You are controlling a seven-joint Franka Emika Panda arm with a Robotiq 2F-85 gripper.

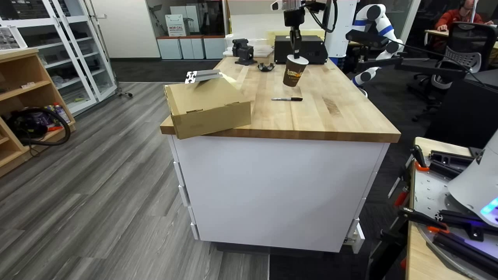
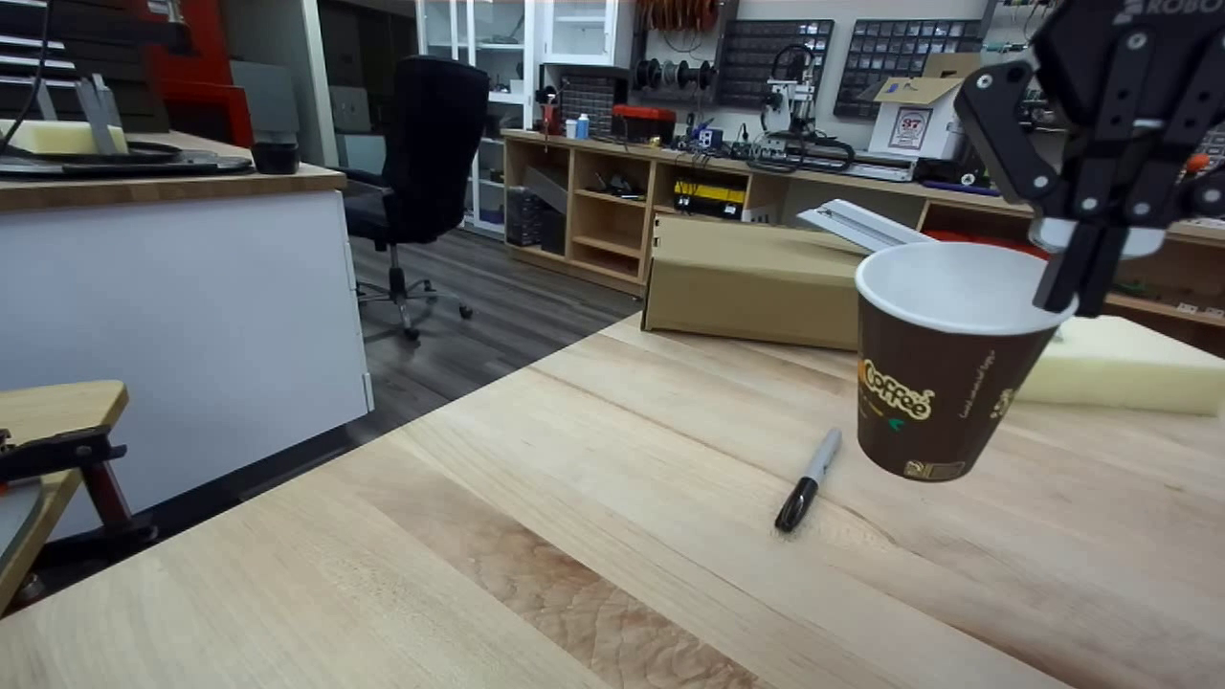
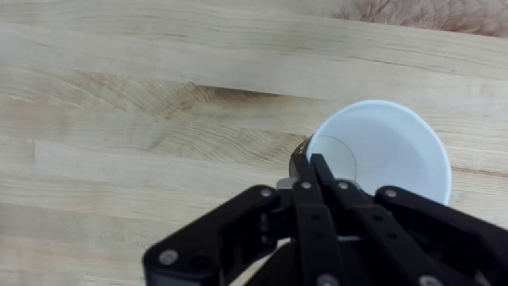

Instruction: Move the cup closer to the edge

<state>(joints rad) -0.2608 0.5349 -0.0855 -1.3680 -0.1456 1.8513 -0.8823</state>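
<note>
On the table (image 1: 350, 116), both exterior views show a box (image 2: 756, 287) at the edge (image 1: 311, 135). The gripper (image 3: 309, 158) pinches the rim of the cup (image 2: 943, 407), tilted over the table; only the wrist view shows the cup's inner bottom, only exterior views the pen (image 2: 809, 481) near it

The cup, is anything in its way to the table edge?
If you mean the edge at the front of an exterior view, yes: the pen lies between it and the cup. The box is off to one side. The gripper seems to hold the cup lifted, so it could probably pass over.
</note>
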